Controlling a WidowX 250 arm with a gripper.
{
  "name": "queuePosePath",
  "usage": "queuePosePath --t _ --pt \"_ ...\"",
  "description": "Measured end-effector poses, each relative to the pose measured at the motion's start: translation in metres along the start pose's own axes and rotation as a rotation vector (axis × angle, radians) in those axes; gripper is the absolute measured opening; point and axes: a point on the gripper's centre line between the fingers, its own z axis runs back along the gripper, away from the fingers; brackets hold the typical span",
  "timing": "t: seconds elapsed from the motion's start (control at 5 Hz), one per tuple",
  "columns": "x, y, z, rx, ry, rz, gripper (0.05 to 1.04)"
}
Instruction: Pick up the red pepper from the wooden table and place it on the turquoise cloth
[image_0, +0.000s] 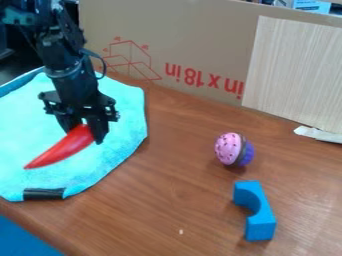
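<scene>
- Along the left edge of the worktop, you have a turquoise cloth, probably soft and easily rucked.
- Over that cloth, your red toy pepper slants tip down to the left; it looks light, stiff and a bit slippery.
- Your gripper holds its thick end, your surest grip, as the tapering tip could slide free.
- Farther right, you have a pink-and-purple toy, nearer the cardboard-lined far edge than the blue block, whose notch faces left.
</scene>
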Motion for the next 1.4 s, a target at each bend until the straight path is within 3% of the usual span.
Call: queuePosePath --t 0.2,0.4,0.6,0.8,1.0,1.4 --pt "0.002 0.001 0.000 -0.089 0.107 -0.241 0.522" --pt "-0.003 0.005 -0.004 -0.202 0.154 -0.462 0.522" --pt "-0.013 0.006 -0.015 -0.288 0.119 -0.671 0.522" --pt "-0.026 0.012 -0.023 -0.352 0.042 -0.746 0.522" --pt "-0.031 0.020 -0.027 -0.405 -0.081 -0.728 0.522" --pt "-0.033 0.023 -0.029 -0.397 -0.072 -0.721 0.651"
